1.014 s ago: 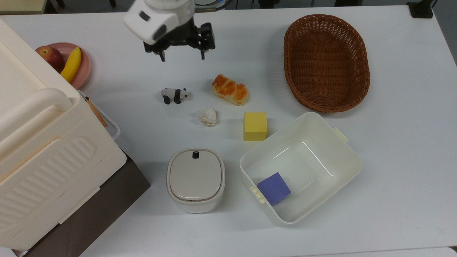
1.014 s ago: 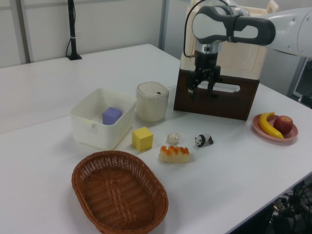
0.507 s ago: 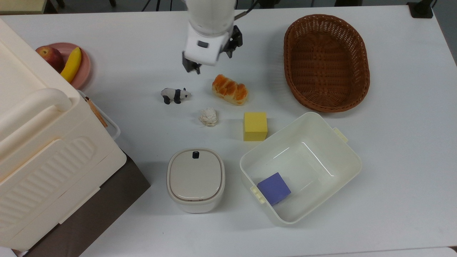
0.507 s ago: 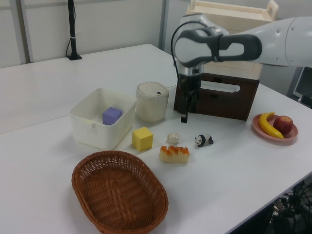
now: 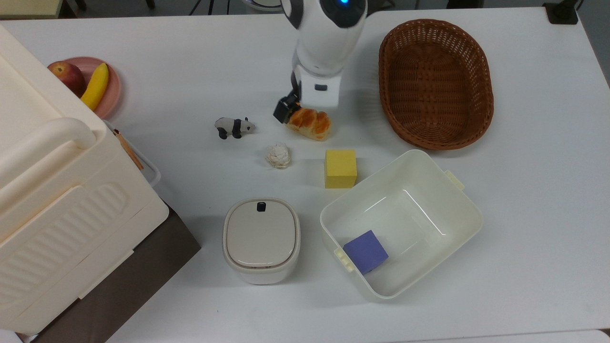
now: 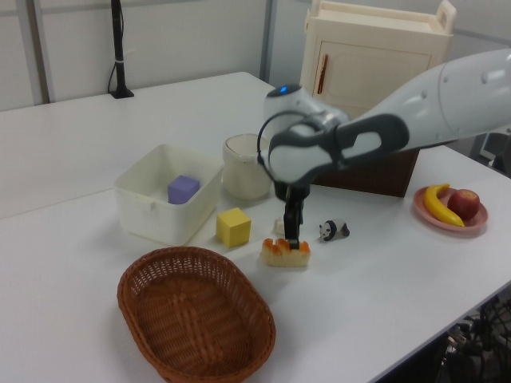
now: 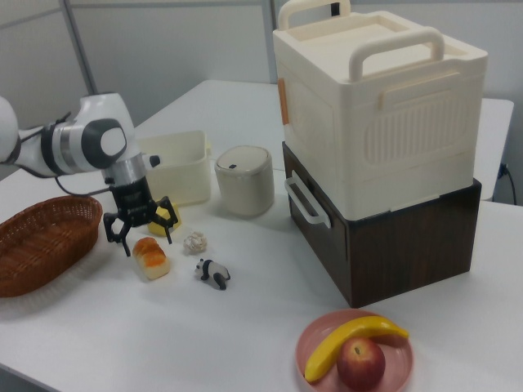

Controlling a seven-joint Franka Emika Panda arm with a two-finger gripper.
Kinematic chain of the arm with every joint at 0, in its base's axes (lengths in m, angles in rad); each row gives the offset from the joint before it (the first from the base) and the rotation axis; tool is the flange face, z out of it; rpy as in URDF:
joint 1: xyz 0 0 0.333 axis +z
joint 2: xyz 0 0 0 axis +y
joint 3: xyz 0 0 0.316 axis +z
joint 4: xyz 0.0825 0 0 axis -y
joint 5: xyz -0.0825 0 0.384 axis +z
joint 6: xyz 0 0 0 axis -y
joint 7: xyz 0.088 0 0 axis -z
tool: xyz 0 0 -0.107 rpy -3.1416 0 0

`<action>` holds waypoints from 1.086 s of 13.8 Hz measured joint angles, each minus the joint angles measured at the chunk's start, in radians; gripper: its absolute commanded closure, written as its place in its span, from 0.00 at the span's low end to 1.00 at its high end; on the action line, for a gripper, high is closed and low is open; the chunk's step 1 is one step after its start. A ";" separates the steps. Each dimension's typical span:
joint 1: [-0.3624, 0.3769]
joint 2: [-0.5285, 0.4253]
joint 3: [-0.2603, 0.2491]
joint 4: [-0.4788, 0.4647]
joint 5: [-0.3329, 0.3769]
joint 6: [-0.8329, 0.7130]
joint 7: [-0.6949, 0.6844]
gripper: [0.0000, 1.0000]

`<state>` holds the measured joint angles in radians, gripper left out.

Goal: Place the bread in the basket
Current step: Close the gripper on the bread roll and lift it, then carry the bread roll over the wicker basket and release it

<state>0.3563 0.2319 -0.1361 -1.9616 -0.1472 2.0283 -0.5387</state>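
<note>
The bread (image 5: 312,125) is an orange-brown loaf lying on the white table, left of the basket in the top view. The brown wicker basket (image 5: 436,83) stands empty at the top view's upper right. My gripper (image 5: 305,110) hangs low right over the loaf. In the right view the gripper (image 7: 149,242) is open, its fingers spread to either side of the bread (image 7: 152,258), just above the loaf's long sides. In the left view the gripper (image 6: 291,235) comes down onto the bread (image 6: 286,254), with the basket (image 6: 196,323) in front.
Close to the loaf are a yellow cube (image 5: 340,168), a paper ball (image 5: 278,156) and a toy panda (image 5: 233,127). A white bin (image 5: 457,190) holds a purple cube (image 5: 365,251). A lidded pot (image 5: 261,239), a fruit plate (image 5: 114,90) and a big cream box (image 5: 57,200) stand at the top view's left.
The arm has swung toward the top view's right and come down, going from above the panda's side of the table to right over the bread. The objects have not moved.
</note>
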 measured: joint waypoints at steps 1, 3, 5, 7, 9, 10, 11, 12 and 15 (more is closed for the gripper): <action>0.010 0.014 0.000 -0.009 -0.007 0.016 0.000 0.16; 0.021 0.050 0.000 -0.014 -0.019 0.043 0.000 0.27; 0.022 0.083 -0.001 -0.013 -0.023 0.064 0.001 0.37; 0.022 0.081 -0.004 -0.002 -0.023 0.066 0.001 0.39; 0.022 0.049 -0.008 0.023 -0.023 0.055 0.001 0.39; 0.022 0.027 -0.008 0.035 -0.022 0.029 0.002 0.39; 0.022 0.003 -0.008 0.051 -0.014 -0.004 0.005 0.39; 0.023 -0.032 -0.007 0.084 0.013 -0.059 0.014 0.39; 0.069 -0.072 -0.004 0.157 0.081 -0.116 0.112 0.39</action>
<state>0.4257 0.1603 -0.1398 -1.8051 -0.0661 1.9121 -0.4263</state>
